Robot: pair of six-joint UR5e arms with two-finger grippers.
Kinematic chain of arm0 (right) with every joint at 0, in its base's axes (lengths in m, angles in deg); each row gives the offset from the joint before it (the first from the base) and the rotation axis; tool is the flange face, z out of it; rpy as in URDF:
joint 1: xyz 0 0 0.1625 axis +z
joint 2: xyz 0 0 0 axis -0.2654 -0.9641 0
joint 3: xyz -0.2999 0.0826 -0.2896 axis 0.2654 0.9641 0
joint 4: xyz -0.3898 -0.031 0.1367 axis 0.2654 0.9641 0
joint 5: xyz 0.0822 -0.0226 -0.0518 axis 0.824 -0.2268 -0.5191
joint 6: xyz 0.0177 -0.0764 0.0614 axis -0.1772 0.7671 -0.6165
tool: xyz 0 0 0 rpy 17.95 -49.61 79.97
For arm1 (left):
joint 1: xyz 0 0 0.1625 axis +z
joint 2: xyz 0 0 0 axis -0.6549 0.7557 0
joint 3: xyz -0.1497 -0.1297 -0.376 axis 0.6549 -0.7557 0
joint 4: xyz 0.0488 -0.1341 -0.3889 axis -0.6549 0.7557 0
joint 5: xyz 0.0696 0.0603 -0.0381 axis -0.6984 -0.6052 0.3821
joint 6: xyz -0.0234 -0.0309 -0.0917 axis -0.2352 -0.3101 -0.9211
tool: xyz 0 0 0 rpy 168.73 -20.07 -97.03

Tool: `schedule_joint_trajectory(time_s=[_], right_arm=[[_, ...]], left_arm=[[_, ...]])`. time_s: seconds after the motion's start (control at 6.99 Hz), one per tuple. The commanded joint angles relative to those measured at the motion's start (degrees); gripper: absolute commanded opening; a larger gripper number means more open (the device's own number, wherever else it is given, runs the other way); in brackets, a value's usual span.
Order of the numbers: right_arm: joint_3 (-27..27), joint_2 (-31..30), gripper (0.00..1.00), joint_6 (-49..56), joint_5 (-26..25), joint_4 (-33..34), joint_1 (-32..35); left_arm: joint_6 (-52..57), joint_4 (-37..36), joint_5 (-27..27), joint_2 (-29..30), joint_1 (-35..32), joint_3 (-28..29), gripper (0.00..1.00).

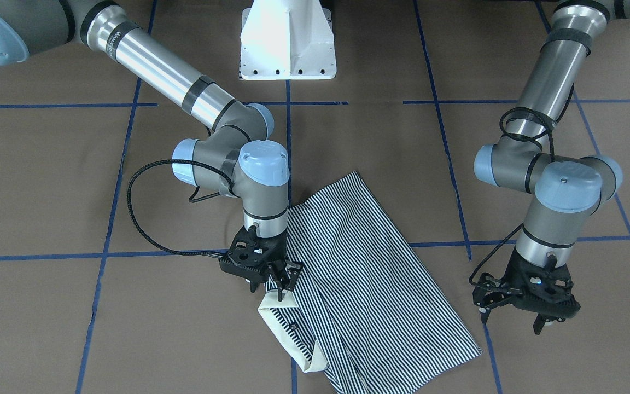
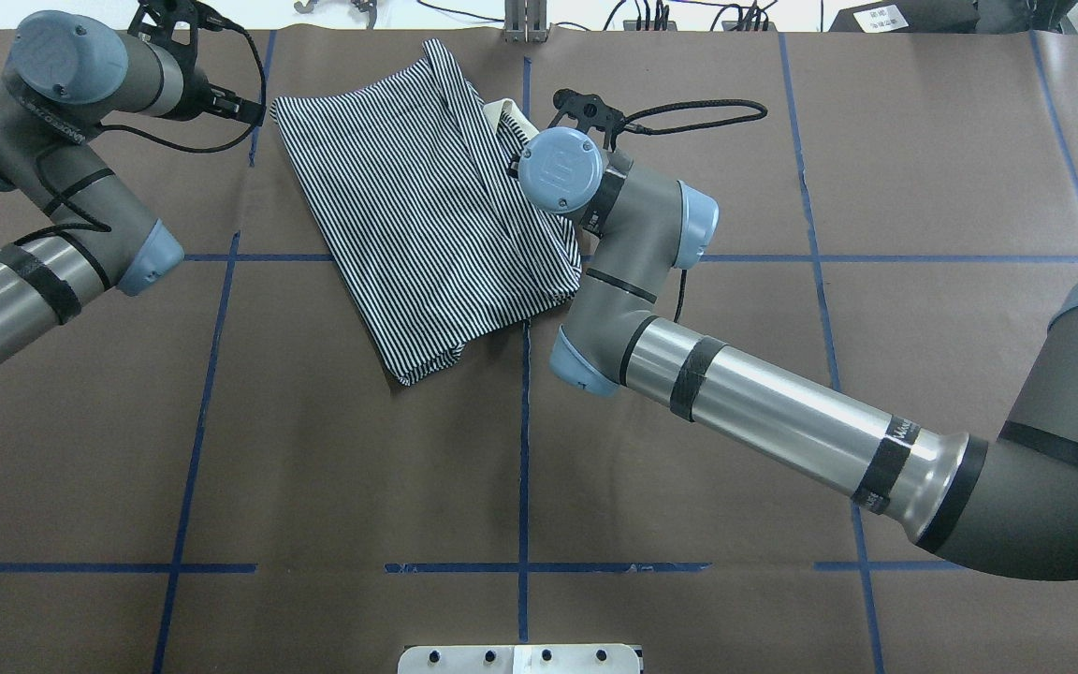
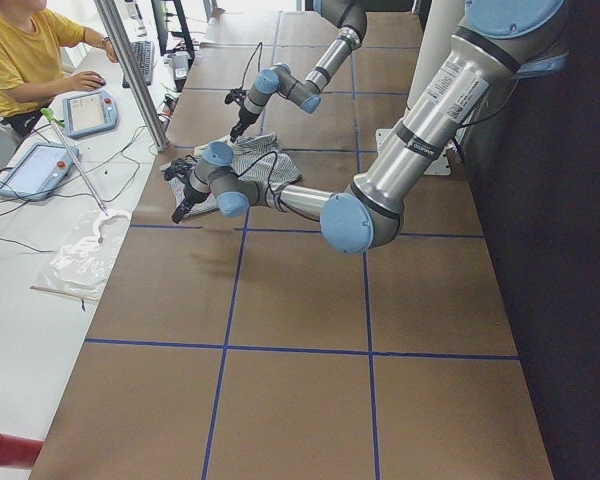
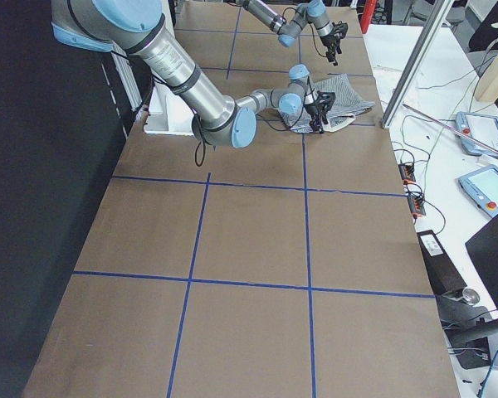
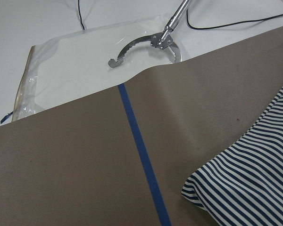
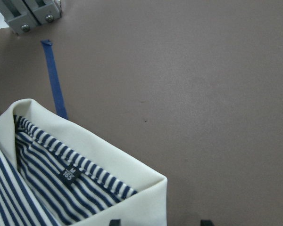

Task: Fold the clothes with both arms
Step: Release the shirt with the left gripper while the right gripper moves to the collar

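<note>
The striped polo shirt (image 1: 364, 262) lies folded on the brown table, its cream collar (image 1: 287, 334) at the edge towards the operators. It also shows in the overhead view (image 2: 417, 215). My right gripper (image 1: 285, 284) hangs right at the collar's corner. In the right wrist view the collar (image 6: 99, 155) reaches between its fingertips (image 6: 114, 221), which stand apart: the gripper is open. My left gripper (image 1: 512, 320) is open and empty, low over bare table beside the shirt's other side. The left wrist view shows only a shirt corner (image 5: 245, 188).
The white pedestal base (image 1: 287, 44) stands at the robot's side of the table. Blue tape lines (image 1: 446, 142) cross the table. Past the far edge lie a plastic bag with a metal hook (image 5: 141, 44) and a metal post (image 6: 33, 14). An operator (image 3: 20, 60) sits there.
</note>
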Motion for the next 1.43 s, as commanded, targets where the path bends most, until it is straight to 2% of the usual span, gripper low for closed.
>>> schedule_joint_trajectory(time_s=[0.0, 0.57, 0.72, 0.86, 1.15, 1.29], right_arm=[[0.1, 0.1, 0.63, -1.1, -0.5, 0.0, -0.2], [1.1, 0.2, 0.62, -4.4, -2.0, -1.7, -0.5], [1.6, 0.9, 0.58, -5.2, -2.0, -1.7, -0.7], [1.6, 1.0, 0.46, -5.7, -2.0, -1.7, -0.7], [1.8, 1.7, 0.00, -7.3, -2.0, -1.7, -0.7], [1.7, 1.8, 0.00, -7.2, -1.8, -1.7, -0.7]], left_arm=[[0.0, 0.0, 0.0, -0.1, 0.0, 0.0, 1.00], [0.0, 0.0, 0.0, -0.3, 0.0, -0.1, 1.00], [0.0, 0.0, 0.0, -0.3, 0.0, -0.1, 1.00], [0.0, 0.0, 0.0, -0.4, 0.0, -0.1, 1.00], [0.0, 0.1, 0.0, -0.4, 0.0, -0.1, 1.00], [0.0, 0.1, 0.0, -0.4, 0.0, -0.1, 1.00]])
